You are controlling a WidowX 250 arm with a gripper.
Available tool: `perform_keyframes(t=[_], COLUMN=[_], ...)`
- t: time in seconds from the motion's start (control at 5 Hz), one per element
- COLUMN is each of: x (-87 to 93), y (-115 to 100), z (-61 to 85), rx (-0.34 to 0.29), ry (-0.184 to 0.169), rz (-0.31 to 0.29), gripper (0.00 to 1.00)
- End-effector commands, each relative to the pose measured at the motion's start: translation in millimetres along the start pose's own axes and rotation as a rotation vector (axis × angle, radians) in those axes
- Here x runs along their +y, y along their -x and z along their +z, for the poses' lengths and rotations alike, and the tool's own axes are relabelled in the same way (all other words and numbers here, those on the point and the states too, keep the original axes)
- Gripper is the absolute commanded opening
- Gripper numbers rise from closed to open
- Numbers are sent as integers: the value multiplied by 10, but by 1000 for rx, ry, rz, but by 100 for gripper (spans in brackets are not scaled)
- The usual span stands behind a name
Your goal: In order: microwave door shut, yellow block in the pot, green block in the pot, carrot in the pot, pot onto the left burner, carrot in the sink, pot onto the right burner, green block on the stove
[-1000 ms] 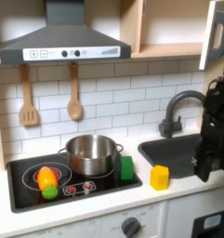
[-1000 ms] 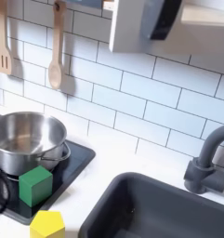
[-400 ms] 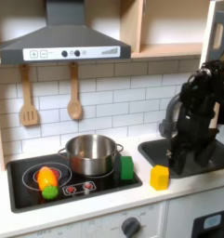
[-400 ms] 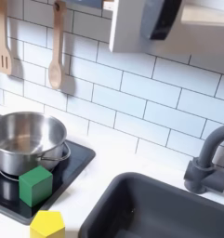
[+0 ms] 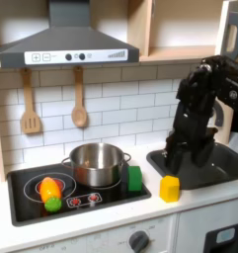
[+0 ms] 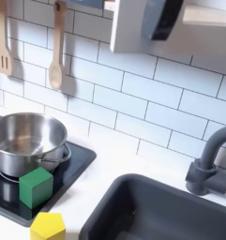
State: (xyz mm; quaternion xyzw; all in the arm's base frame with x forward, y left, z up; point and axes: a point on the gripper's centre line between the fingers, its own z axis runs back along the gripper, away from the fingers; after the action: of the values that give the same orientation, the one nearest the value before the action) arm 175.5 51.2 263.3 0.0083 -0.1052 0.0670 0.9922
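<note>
In the first exterior view the black arm reaches down from the upper right, and its gripper [image 5: 173, 162] hangs just above the yellow block [image 5: 169, 188]. Its fingers blend into the dark sink [image 5: 217, 164], so their state is unclear. The yellow block [image 6: 48, 226] rests on the white counter between stove and sink [image 6: 161, 211]. The steel pot [image 5: 97, 163] [image 6: 25, 141] stands on the stove [image 5: 22, 205] over the burner on the first exterior view's right. The green block [image 5: 134, 179] [image 6: 35, 187] stands beside it. The carrot [image 5: 50, 190] lies on the other burner. The microwave door [image 5: 230, 35] stands swung out at top right.
A dark grey curved faucet [image 6: 210, 159] rises behind the sink. A wooden spatula [image 5: 30, 104] and spoon [image 5: 79, 99] hang on the tiled wall under the grey hood [image 5: 66, 44]. The counter's front edge runs just below the stove.
The arm has swung from the first exterior view's right edge leftward over the sink, bringing the gripper nearer the yellow block. The blocks, pot and carrot have not moved.
</note>
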Motion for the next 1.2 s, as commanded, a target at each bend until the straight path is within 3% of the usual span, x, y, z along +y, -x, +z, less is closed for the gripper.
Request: perform_keyframes(t=[0.0, 0.6, 1.0], x=[110, 316, 350], y=[-197, -573, -871], z=[56, 133, 232], rx=[-40, -139, -211], ry=[-18, -34, -23], rz=[34, 62, 50], gripper=[0, 0, 0])
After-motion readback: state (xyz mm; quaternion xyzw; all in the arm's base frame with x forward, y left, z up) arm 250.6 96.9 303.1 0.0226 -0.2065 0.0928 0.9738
